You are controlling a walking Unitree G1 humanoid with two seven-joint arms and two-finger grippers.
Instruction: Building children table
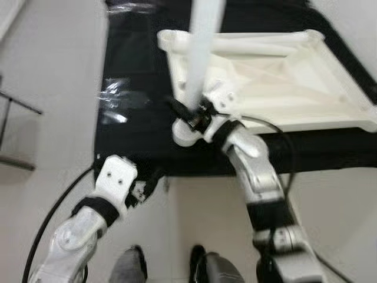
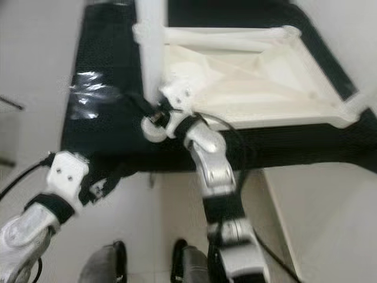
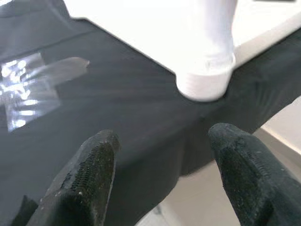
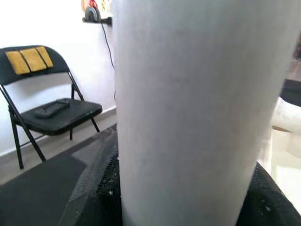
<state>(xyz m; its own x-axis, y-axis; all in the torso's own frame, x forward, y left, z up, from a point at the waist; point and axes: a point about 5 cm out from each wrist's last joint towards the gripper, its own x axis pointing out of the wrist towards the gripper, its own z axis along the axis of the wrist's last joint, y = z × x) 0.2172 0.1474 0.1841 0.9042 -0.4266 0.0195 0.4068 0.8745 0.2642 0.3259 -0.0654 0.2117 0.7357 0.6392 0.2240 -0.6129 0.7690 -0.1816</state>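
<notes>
A white plastic table top point(image 1: 283, 76) lies upside down on a black mat point(image 1: 135, 65). At its near left corner a white table leg point(image 1: 203, 47) stands upright, its lower end point(image 3: 207, 70) at the round corner socket. My right gripper point(image 1: 197, 115) is shut on the leg low down; the leg point(image 4: 188, 117) sits between its black fingers point(image 4: 101, 188). My left gripper point(image 1: 147, 186) hovers open at the mat's front edge, a short way left of the leg. Nothing is between its fingers point(image 3: 89, 174).
A cross of clear tape is stuck on the mat left of the leg. A black folding chair point(image 4: 51, 110) stands by a white wall. Pale floor borders the mat, with a black cable point(image 1: 59, 200) at the left.
</notes>
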